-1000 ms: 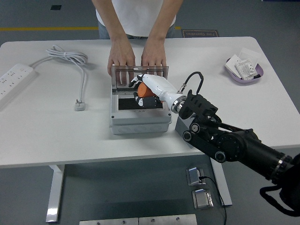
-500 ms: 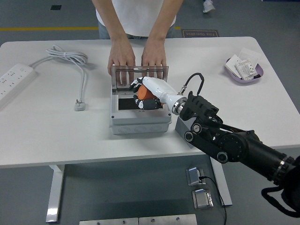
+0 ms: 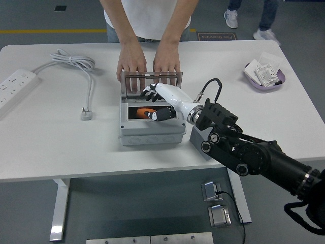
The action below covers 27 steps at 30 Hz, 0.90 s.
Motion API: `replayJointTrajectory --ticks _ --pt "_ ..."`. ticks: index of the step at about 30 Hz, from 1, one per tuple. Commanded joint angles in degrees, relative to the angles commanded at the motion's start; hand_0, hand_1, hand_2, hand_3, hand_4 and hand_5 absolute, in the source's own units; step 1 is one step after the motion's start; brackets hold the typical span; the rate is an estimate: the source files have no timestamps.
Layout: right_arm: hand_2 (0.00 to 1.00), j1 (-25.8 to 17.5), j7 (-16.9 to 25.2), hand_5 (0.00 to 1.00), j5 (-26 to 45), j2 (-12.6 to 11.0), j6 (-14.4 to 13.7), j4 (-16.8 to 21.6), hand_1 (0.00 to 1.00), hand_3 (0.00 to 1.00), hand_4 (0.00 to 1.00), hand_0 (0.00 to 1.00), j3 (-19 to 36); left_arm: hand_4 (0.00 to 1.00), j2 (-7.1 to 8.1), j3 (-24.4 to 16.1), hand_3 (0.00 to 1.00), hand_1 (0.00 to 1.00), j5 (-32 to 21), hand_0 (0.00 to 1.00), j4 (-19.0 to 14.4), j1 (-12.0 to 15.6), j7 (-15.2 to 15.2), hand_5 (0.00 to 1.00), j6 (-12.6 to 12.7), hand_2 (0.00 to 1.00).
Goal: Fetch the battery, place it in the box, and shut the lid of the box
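Strip (image 3: 15, 84): lying at the table's (image 3: 61, 147) far left edge, well apart from the work; we are ignoring it.
Cord (image 3: 76, 63): coiled white cable with its plug (image 3: 86, 114) left of the box; we are noting it is clear of our reach.
Box (image 3: 151, 133): grey, open, sitting at the table's middle; we are working inside its cavity.
Lid (image 3: 151, 81): standing upright at the box's far edge, with the person's hands (image 3: 150, 63) behind it, seemingly holding it open.
Battery (image 3: 144, 112): orange, lying low inside the box, just left of our fingertips; we are judging it seated or nearly so.
Right hand (image 3: 161, 104): reaching into the box from the right; fingers are loosely curled and look to be letting go of the battery rather than gripping it, though contact is hard to tell.
Left hand: not in view.
Step in hand: we are finishing the placement. To do it well, we are advising that the fingers release fully, then lift straight up and clear of the box walls without dragging the battery out.
Next: closing the lid calls for coming round behind it, near the person's hands, and pushing it forward and down gently.
Tray (image 3: 264, 76): purple, holding small packets at the far right; not part of this step.
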Motion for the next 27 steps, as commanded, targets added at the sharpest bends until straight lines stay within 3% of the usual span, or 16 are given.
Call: replayJointTrajectory --ticks 7,15,18,27 --pt "0.689 -1.17 -0.63 0.098 7.33 -3.71 2.1 6.39 0.673 0.747 0.783 0.724 1.47 0.798 -0.16 3.66 0.968 0.785 -3.8 0.786 0.0 0.14 -0.8 0.941 0.07 0.779" --pt "0.684 0.44 -2.1 0.124 15.93 -8.29 5.34 14.25 0.669 0.737 0.801 0.728 4.63 0.795 -0.26 1.57 0.967 0.785 -1.95 0.786 0.0 0.47 -0.13 0.939 -0.05 0.779" --pt "0.68 2.81 -2.03 0.142 17.18 -8.9 5.62 13.32 0.661 0.722 0.804 0.716 4.92 0.792 -0.24 1.79 0.966 0.783 -2.06 0.785 0.0 0.42 -0.04 0.938 -0.09 0.779" --pt "0.677 12.74 0.13 0.171 22.89 -6.55 5.68 1.29 0.65 0.728 0.809 0.712 -1.05 0.792 0.14 2.73 0.966 0.784 -2.2 0.784 0.0 -0.06 0.15 0.938 -0.14 0.779"
